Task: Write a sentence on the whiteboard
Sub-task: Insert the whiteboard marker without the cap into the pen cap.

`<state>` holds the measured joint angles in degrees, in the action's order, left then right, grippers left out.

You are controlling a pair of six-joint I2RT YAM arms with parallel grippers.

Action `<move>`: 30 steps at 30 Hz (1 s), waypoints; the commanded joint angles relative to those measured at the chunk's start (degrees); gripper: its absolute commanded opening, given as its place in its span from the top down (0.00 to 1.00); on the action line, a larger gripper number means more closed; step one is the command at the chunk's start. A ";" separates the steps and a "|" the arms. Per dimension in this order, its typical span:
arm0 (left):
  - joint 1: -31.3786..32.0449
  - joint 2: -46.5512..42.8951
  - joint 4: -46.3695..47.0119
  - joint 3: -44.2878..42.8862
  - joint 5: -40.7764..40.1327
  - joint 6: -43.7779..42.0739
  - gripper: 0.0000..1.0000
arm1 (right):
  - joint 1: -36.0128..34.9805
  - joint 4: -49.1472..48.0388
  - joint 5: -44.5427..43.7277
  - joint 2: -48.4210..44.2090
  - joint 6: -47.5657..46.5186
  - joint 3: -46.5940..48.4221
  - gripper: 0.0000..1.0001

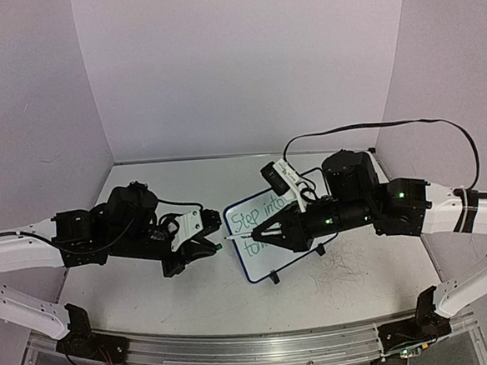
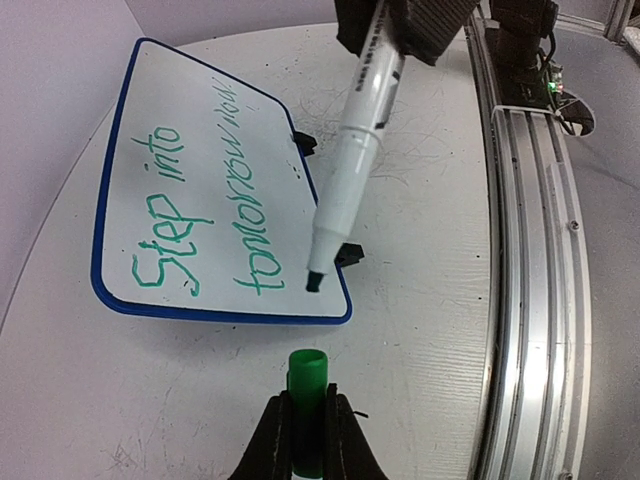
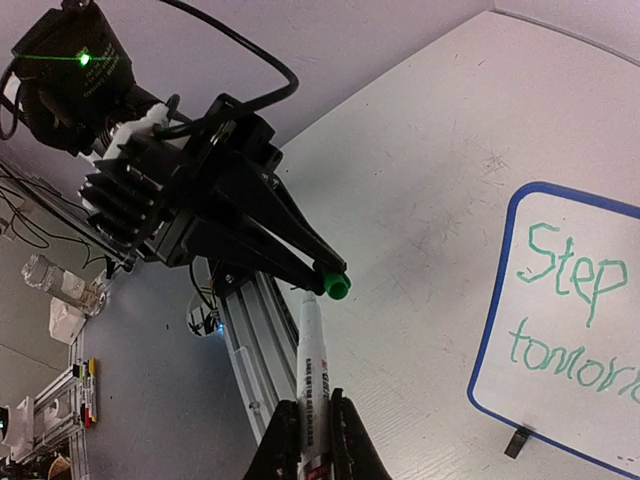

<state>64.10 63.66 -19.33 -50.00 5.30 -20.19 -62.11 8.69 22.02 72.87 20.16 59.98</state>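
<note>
The pale, scuffed bench [image 1: 151, 297] is seen from above, and the whiteboard [image 1: 270, 262] is found lying on it in the middle, between the two arms and closer to the right one. The board is filled. The sentence [image 2: 170, 255] is written across it in two slanted green lines, "Step into" above "tomorrow now!", so the writing is judged to be finished.

The right tool [image 3: 310, 420] is clamped tight on the barrel of a white marker [image 3: 312, 370]. The left tool [image 2: 306, 410] is pinched shut on the green cap [image 2: 306, 375], which sticks out past the fingertips.

The next move is judged to be the capping, and it depends on one relation. The marker's long axis is laid roughly across the bench, with its bare dark tip aimed away from the right arm and towards the left. From the left wrist, that tip is seen over the board's corner, by the start of "tomorrow", with the cap beyond the blue rim. Whether the tip touches the board cannot be told.

From the right wrist, the cap is seen just beside the tip, a little to one side and not yet on it. The two are near but apart, and the axes are not quite lined up. A small sideways correction is judged to be needed before the two are pushed together. Either arm is close enough to do it.
</note>
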 commanded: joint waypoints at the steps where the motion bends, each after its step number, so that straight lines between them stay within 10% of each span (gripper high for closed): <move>1: 0.48 -2.04 1.66 -0.05 -0.08 -1.09 1.00 | -0.34 -0.61 0.53 1.48 -0.64 2.85 1.00; 30: 1.03 -2.95 2.34 0.05 1.24 -1.00 1.00 | -1.06 -0.12 -1.76 2.73 -1.00 3.64 1.00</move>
<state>64.90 61.52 -18.98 -49.78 6.05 -21.04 -62.78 9.61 21.90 76.44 19.73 60.77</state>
